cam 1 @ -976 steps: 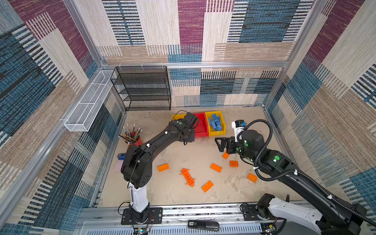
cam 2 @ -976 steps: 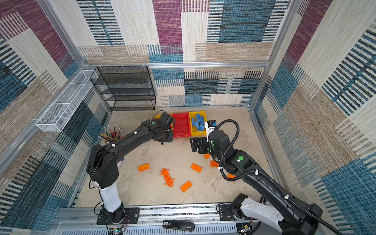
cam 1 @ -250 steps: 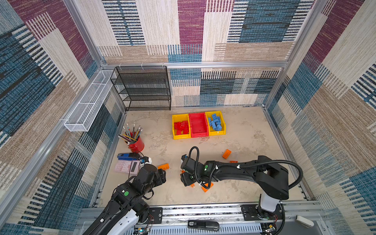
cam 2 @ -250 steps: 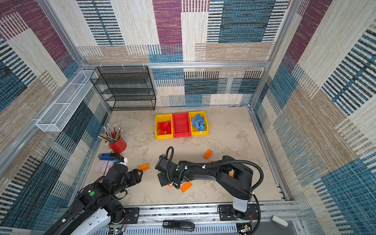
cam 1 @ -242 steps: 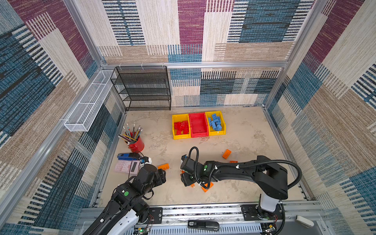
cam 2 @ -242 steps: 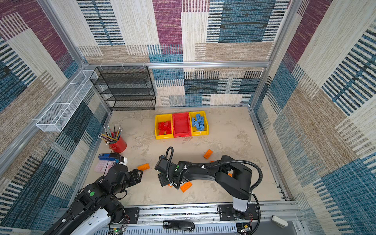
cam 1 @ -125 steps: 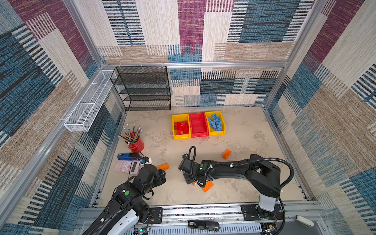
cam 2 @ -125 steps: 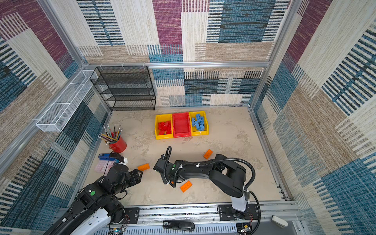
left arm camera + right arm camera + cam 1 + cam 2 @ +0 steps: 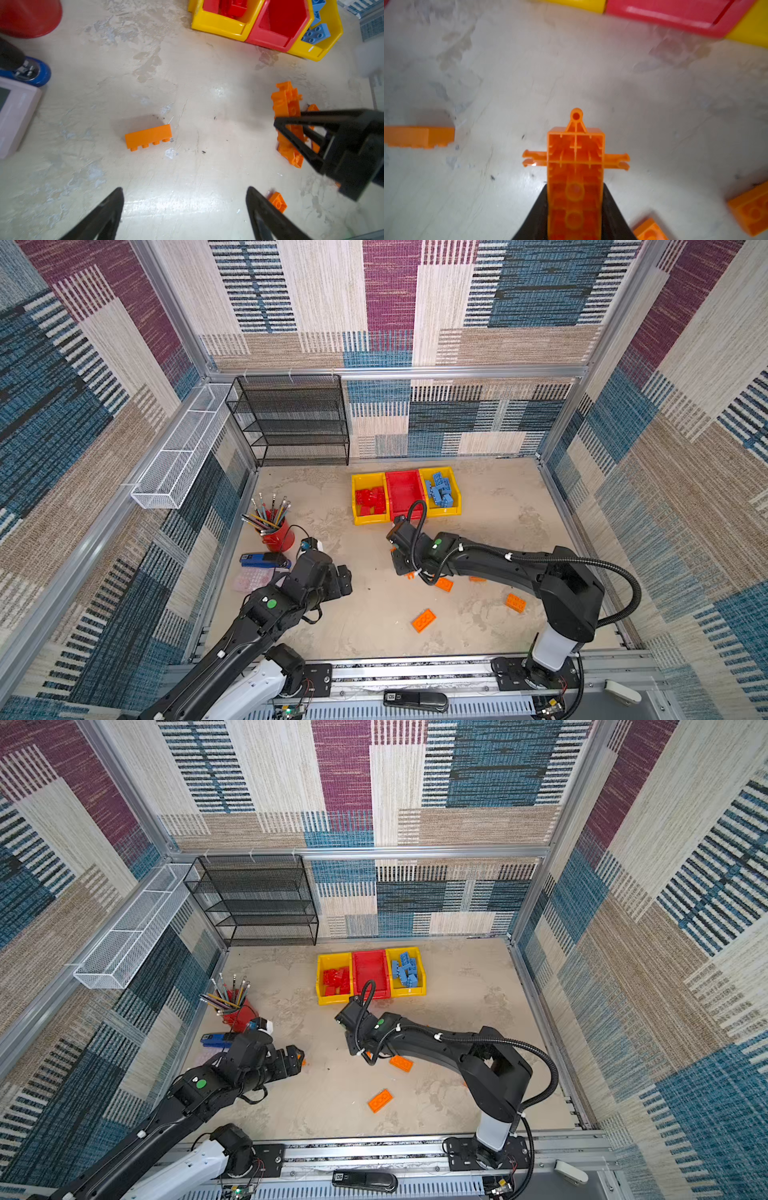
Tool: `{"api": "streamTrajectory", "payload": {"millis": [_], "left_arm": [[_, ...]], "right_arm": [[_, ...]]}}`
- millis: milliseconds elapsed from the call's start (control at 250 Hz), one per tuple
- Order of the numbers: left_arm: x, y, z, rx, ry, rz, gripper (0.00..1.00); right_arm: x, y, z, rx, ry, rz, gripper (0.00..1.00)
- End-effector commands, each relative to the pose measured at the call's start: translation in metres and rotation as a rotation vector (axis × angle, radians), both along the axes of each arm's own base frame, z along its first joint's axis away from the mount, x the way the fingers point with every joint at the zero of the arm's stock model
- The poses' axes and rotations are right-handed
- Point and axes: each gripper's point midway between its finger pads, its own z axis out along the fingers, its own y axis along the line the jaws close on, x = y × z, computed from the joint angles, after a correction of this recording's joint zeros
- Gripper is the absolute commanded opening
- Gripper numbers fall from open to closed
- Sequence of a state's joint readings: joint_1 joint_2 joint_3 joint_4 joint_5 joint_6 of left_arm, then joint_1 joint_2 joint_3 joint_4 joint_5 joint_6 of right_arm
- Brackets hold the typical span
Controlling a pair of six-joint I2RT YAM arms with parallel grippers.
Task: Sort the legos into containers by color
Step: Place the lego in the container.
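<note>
The left tool (image 9: 184,188) stands spread wide; the right tool (image 9: 575,184) clamped, arm outstretched.

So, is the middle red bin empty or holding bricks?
Empty: the red bin shows only its bare red floor in both top views.

So the containers (image 9: 405,493) sit mid-back on the worktop (image 9: 365,626), shelf rack (image 9: 291,423) in the back-left corner. Pencil cup (image 9: 280,535) along the left edge, stapler (image 9: 262,561) just in front of it. Loose legos (image 9: 424,620) lie front-right of them.
</note>
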State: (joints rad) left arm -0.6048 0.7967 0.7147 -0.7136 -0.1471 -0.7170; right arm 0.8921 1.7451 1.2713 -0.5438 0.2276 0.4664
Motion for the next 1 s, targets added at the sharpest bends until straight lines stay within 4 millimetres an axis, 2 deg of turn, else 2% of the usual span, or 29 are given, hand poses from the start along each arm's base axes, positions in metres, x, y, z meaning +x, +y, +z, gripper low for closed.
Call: {"api": "streamTrajectory", "payload": {"millis": [0,120,172,188,308,508,652,828,912,996], "left_arm": [[0.019,-0.018,0.014,0.006,-0.058,-0.081,0.99],[0.035,-0.032,0.013,0.027,-0.049,-0.115,0.99],[0.04,-0.036,0.012,0.035,-0.042,-0.125,0.99],[0.041,-0.037,0.011,0.036,-0.04,-0.126,0.99],[0.05,-0.042,0.01,0.05,-0.036,-0.132,0.99],[0.057,-0.039,0.009,0.086,-0.034,-0.126,0.99],[0.057,-0.033,0.006,0.116,-0.025,-0.12,0.99],[0.056,-0.026,0.006,0.118,-0.031,-0.107,0.99],[0.056,-0.025,0.006,0.113,-0.036,-0.103,0.99],[0.057,-0.024,0.007,0.113,-0.037,-0.097,0.99]], "right_arm": [[0.041,-0.005,0.022,-0.011,-0.081,0.015,0.29],[0.094,-0.01,0.04,0.012,-0.119,-0.004,0.29],[0.114,-0.012,0.038,0.005,-0.115,-0.007,0.29],[0.123,-0.011,0.044,0.012,-0.128,-0.008,0.29],[0.172,-0.008,0.049,0.011,-0.139,-0.015,0.3],[0.235,-0.001,0.041,0.025,-0.125,-0.03,0.31],[0.255,0.002,0.026,0.023,-0.111,-0.036,0.32],[0.252,-0.004,-0.001,0.017,-0.074,-0.04,0.32],[0.252,-0.005,-0.003,0.016,-0.079,-0.039,0.38],[0.254,-0.006,-0.005,0.007,-0.08,-0.045,0.53]]}}
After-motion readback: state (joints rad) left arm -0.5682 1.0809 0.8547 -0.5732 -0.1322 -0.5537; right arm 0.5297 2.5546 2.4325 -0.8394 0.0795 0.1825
